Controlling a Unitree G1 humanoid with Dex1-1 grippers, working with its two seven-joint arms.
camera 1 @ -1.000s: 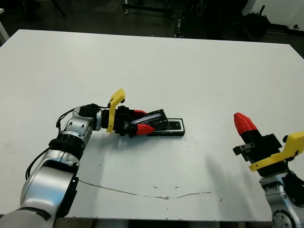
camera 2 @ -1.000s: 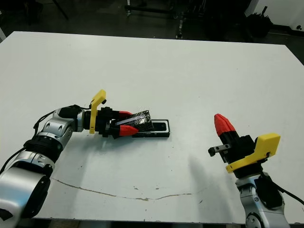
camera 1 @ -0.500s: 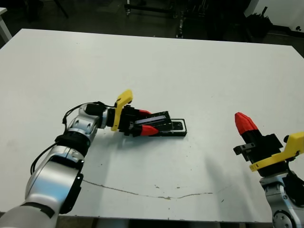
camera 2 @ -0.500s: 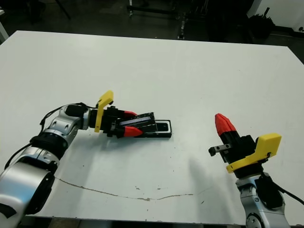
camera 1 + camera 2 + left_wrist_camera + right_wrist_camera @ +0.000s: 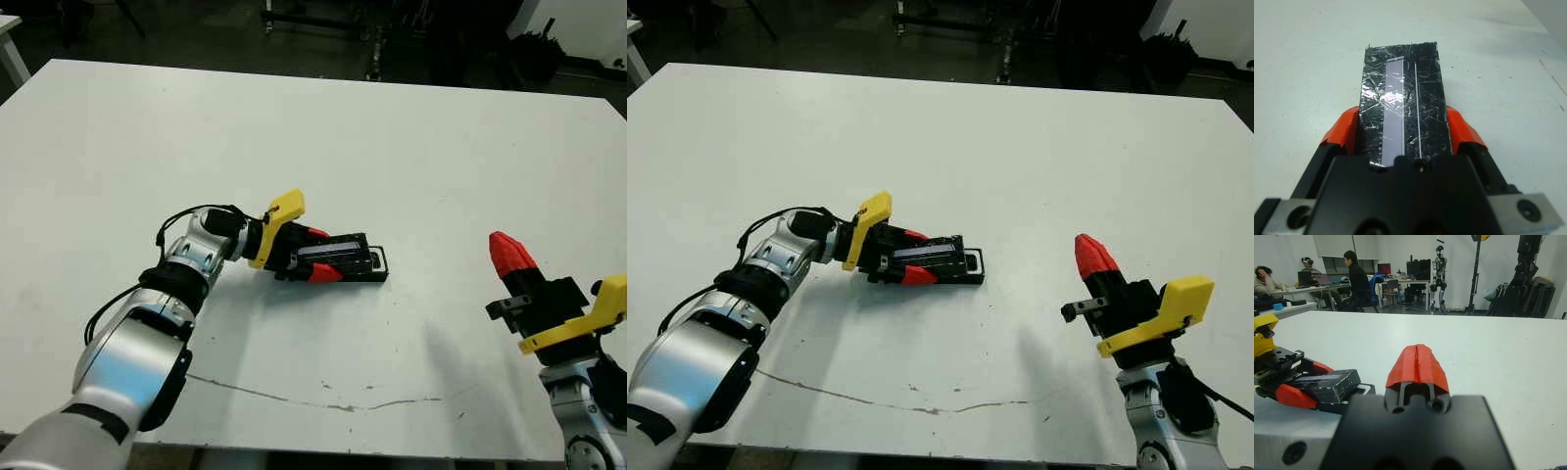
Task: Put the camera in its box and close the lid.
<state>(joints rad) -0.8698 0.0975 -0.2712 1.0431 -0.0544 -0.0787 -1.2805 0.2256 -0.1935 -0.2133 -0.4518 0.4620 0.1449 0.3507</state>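
Left wrist view gives you the clearest reading: your left gripper (image 5: pixel 1403 132) is clamped on the flat glossy black lid (image 5: pixel 1402 103) with its pale stripe, one red fingertip pressed to each long edge, and the panel lies level, sticking out forward from the black body. From the head camera you can see that same lid (image 5: pixel 338 253) sitting over the shallow black-walled box (image 5: pixel 377 265) with the white lining, covering most of it; only the end of the tray nearest the right arm peeks out past the panel. Whether the lid is resting on the walls or held just above them you cannot tell. The small black bar-shaped camera is not visible anywhere on the white table (image 5: pixel 392 147), so it is most likely already inside the box under the lid, though nothing here shows it directly. Your right gripper (image 5: pixel 1095 257) is well apart from the box, pointing up off the table with its red fingertips pressed together and nothing between them. By that reckoning, the placing step looks done and the closing is well underway: you would need to slide the lid further toward the uncovered end, seat it squarely on the walls, then release.
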